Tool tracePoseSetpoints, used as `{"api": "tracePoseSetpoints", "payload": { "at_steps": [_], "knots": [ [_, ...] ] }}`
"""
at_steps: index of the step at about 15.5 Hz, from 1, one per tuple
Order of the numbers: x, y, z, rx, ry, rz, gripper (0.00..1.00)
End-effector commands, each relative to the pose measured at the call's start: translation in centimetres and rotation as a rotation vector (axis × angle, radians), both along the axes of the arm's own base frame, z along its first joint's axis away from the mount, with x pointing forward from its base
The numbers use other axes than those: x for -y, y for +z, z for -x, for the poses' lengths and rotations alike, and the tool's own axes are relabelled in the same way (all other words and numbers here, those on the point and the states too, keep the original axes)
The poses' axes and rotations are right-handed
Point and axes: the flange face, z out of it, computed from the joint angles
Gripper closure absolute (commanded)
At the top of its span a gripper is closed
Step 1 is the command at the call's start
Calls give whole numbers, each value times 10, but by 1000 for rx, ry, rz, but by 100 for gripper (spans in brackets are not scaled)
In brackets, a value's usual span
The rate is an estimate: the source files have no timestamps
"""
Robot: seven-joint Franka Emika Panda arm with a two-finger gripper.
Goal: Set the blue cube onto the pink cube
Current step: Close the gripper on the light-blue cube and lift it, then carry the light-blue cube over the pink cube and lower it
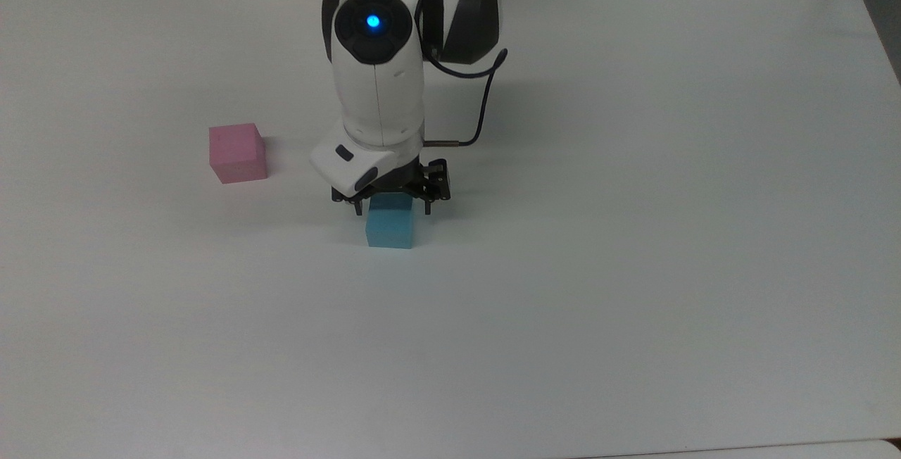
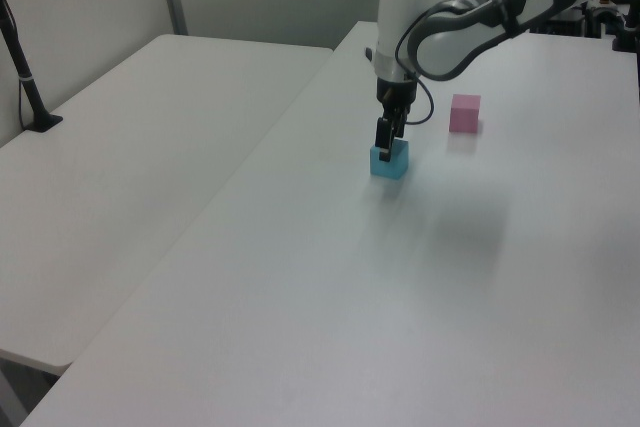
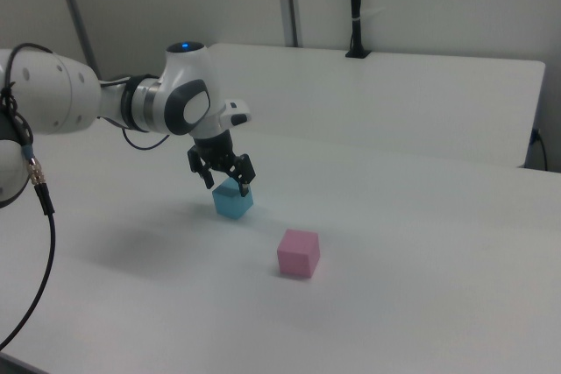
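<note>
hand [image 1: 392, 207] spread astride the blue cube [image 1: 389, 227], which sits flat, no long axis.

The far part of the blue cube [image 1: 389, 228] is covered by the gripper [image 1: 392, 210] in the middle of the top view, and whether the fingertips touch its sides cannot be told. In the left view, the cube's upper left face [image 2: 390, 160] is hidden behind the gripper [image 2: 384, 148], whose two fingers overlap as one dark shape. The arm [image 3: 53, 98] is cut off by the left edge of the right view, and by the top edge of the top view. A black post [image 2: 25, 72] is cut off at the left view's upper left edge.
</note>
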Motion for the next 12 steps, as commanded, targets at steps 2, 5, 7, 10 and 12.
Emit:
{"api": "tracePoseSetpoints", "payload": {
  "at_steps": [2, 5, 7, 10, 12],
  "knots": [
    [-14, -15, -5, 0, -24, 11, 36],
    [-7, -12, -3, -4, -29, 15, 86],
    [10, 10, -3, 17, -43, 22, 88],
    [63, 49, 16, -28, 22, 40, 86],
    [96, 63, 35, -37, 73, 40, 84]
  ]
}}
